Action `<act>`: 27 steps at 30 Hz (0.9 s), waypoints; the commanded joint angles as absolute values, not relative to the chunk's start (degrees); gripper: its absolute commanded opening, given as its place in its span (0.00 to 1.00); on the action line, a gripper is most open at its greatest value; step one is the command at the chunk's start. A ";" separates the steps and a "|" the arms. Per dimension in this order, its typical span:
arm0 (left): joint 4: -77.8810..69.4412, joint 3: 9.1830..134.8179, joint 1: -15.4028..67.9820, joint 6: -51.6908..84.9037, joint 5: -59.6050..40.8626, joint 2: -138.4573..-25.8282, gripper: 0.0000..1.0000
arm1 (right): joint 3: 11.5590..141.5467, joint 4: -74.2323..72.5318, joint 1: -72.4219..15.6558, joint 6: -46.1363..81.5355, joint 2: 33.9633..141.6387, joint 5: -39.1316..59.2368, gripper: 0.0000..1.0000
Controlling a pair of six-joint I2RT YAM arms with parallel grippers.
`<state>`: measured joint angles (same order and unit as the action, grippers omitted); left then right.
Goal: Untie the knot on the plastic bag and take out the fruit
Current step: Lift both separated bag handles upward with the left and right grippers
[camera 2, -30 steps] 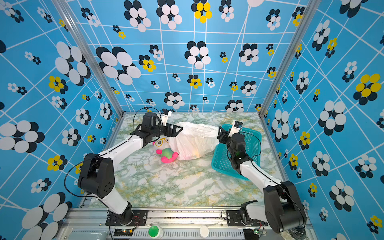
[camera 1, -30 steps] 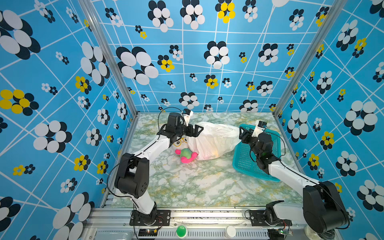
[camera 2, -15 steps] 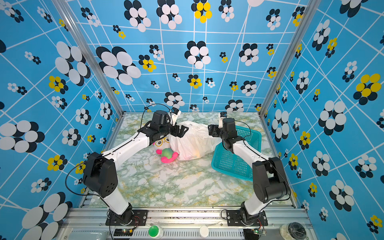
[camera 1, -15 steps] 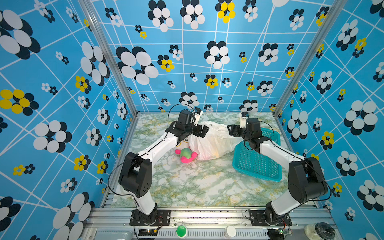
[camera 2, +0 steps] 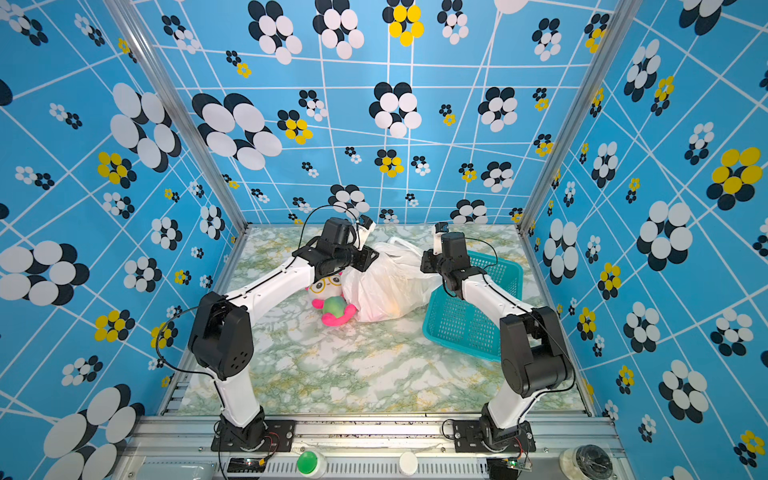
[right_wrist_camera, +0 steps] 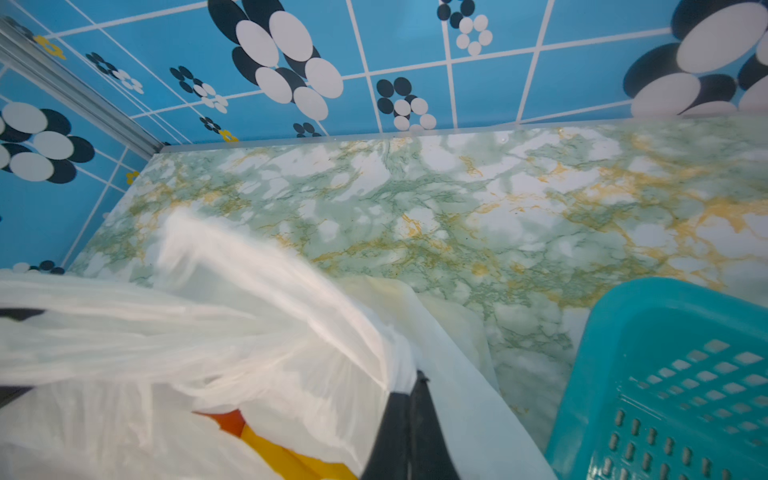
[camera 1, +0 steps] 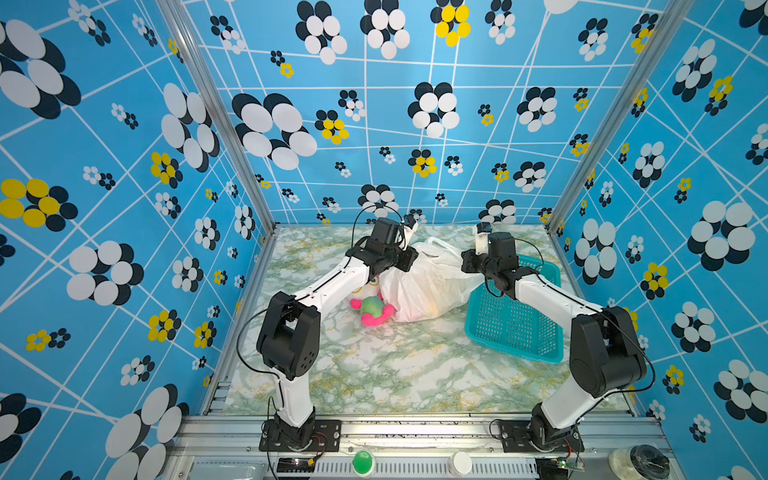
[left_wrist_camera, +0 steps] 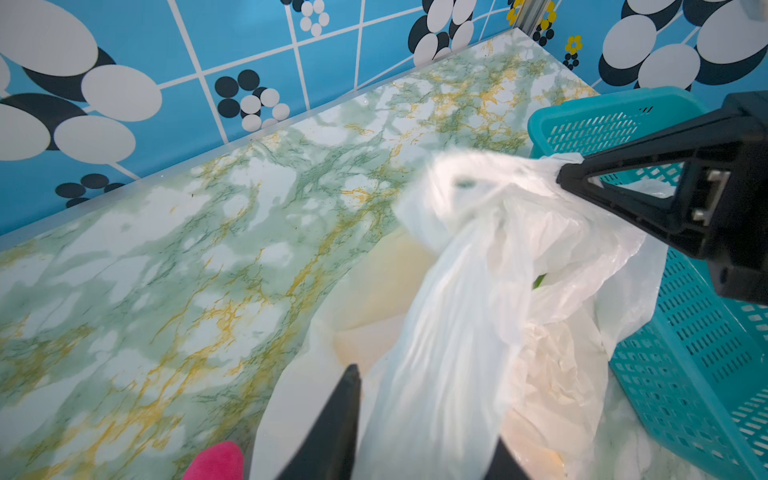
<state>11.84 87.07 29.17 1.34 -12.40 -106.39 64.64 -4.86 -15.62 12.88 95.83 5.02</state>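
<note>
Left tool (left_wrist_camera: pixel 424 411) clamped on plastic bag (camera 1: pixel 428 286), right tool (right_wrist_camera: pixel 417 386) pinched shut on it

Right gripper (right_wrist_camera: pixel 417 384) was pinched tight on the plastic bag (right_wrist_camera: pixel 187 332) edge, orange and yellow fruit (right_wrist_camera: pixel 266 444) showing through, teal basket (right_wrist_camera: pixel 665 303) just beside it on the marble table (right_wrist_camera: pixel 457 208)

The left arm (camera 1: pixel 332 280) and the right arm (camera 1: pixel 548 293) are built alike, with white tube-like links between bulky black joint housings. The left elbow housing (camera 1: pixel 291 336) has small round holes at its 5 o'clock side. Thin black cables loop along both arms. Each arm stands on one of the black base plates (camera 1: pixel 330 432), which have screws at the corners. The right hand (left_wrist_camera: pixel 562 179) is black, with triangular open-frame fingers (left_wrist_camera: pixel 623 212).
</note>
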 commanded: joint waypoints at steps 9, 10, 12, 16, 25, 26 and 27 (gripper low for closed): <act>8.60 83.30 28.60 1.42 -10.77 -102.64 0.00 | 55.65 -12.96 -15.91 16.64 87.09 -5.53 0.00; 8.15 82.87 28.35 1.72 -10.72 -102.28 0.00 | 54.83 -13.63 -15.91 16.95 86.33 -5.97 0.00; 7.12 81.83 27.86 2.44 -10.81 -101.50 0.00 | 53.37 -14.95 -15.91 17.60 85.08 -6.96 0.00; 3.16 78.52 26.53 4.67 -12.49 -99.06 0.00 | 49.40 -19.45 -15.90 18.58 82.08 -7.77 0.00; -0.46 74.64 26.62 3.31 -21.04 -95.41 0.00 | 46.29 -23.74 -15.91 18.69 78.21 -1.65 0.46; -0.68 74.48 26.72 3.24 -21.49 -95.32 0.00 | 46.76 -23.46 -15.91 18.67 78.42 -0.67 0.54; -0.79 74.37 26.72 3.24 -21.88 -95.20 0.00 | 47.35 -23.10 -15.91 18.79 78.70 0.02 0.61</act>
